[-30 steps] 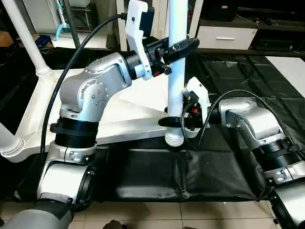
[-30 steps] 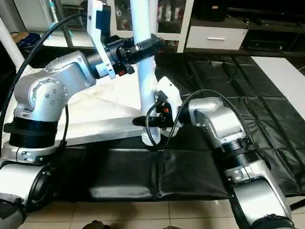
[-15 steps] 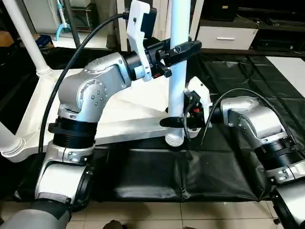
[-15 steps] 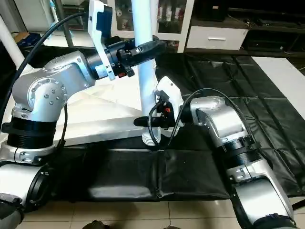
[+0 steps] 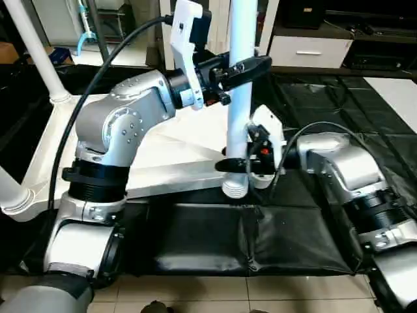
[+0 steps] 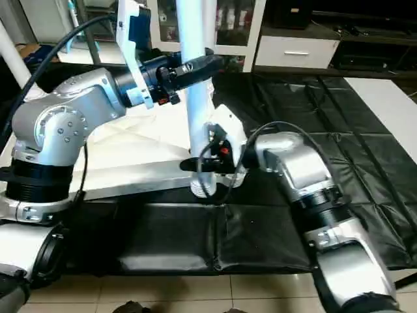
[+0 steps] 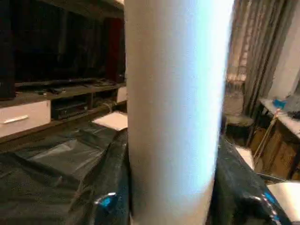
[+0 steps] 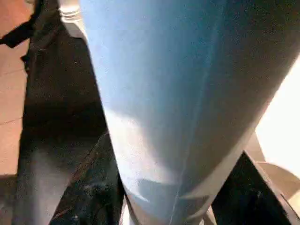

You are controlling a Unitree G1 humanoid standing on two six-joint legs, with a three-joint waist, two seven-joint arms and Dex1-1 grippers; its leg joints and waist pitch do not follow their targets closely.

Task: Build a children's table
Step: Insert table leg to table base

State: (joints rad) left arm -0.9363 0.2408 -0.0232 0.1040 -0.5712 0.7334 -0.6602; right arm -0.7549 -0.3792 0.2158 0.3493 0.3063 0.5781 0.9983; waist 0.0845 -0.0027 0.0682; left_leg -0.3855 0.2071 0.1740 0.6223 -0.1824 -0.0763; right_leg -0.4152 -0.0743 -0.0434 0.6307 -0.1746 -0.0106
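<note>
At frame centre, the upright white leg (image 5: pixel 239 98), clamped high by the left gripper (image 5: pixel 242 66) and low by the right gripper (image 5: pixel 236 165), has shifted slightly left over the tabletop (image 5: pixel 163 153) corner socket, suggesting seating is underway.

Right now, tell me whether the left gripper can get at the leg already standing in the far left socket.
Probably not as things stand: the left gripper is clamped on the upright leg, which the right gripper also holds, while the installed leg stands across the tabletop.
</note>
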